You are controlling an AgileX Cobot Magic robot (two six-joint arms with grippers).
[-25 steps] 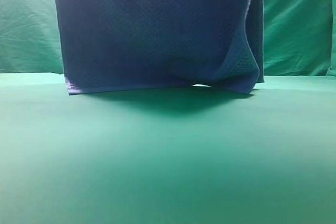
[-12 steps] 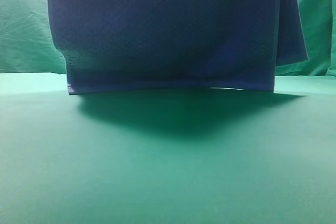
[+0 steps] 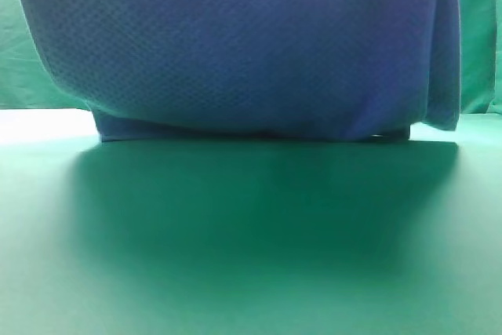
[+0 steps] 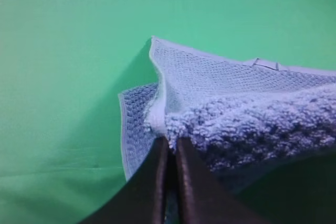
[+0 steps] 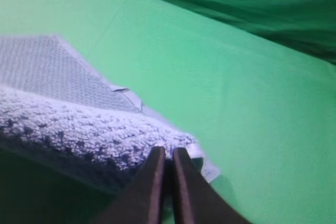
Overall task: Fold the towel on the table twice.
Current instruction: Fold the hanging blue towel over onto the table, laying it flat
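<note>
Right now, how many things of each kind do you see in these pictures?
Towel: 1
Table: 1
Backdrop cloth: 1
Grippers, both shut on the towel: 2, left gripper, right gripper
Total: 5

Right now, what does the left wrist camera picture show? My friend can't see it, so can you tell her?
The robot's dark left hand is pinched shut on a corner of the bumpy, waffle-weave blue-grey towel, holding that corner above the smooth green table. Another layer of the towel, with a thin pale hem, spreads out behind the hand.
</note>
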